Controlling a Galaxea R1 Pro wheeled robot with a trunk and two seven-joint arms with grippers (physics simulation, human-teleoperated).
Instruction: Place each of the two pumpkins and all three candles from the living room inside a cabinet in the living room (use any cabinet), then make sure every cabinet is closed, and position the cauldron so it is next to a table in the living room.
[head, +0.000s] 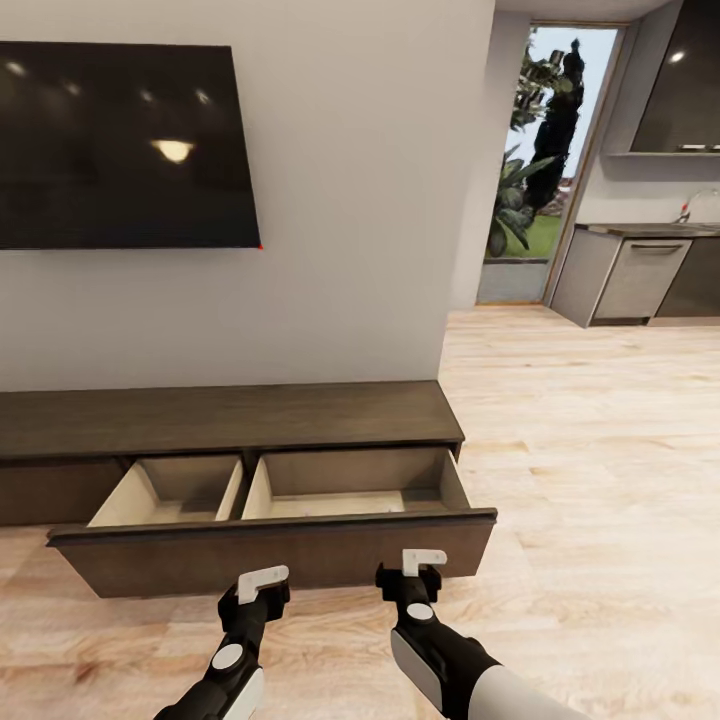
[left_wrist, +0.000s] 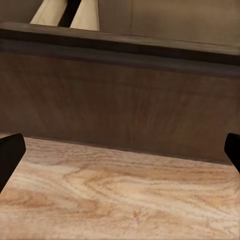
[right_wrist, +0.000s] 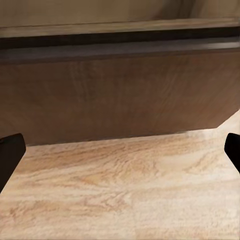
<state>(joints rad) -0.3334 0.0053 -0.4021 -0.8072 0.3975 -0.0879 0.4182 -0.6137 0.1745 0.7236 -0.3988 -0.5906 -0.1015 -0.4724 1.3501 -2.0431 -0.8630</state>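
The long, low dark-brown wood cabinet (head: 230, 420) has its wide drawer (head: 280, 550) pulled out over the pale wood floor (head: 590, 480). The drawer's dark front panel stands just ahead of both grippers, blocking a level approach. Above its front edge the two beige compartments lie open, split by a slanted divider (head: 238, 488). Right of the drawer's corner the floor is open.

Both arms are glossy black with white shell panels. The left gripper (head: 264, 580) and right gripper (head: 424, 560) carry white angular finger brackets. A round white cap sits on each black wrist, lower centre of the frame.
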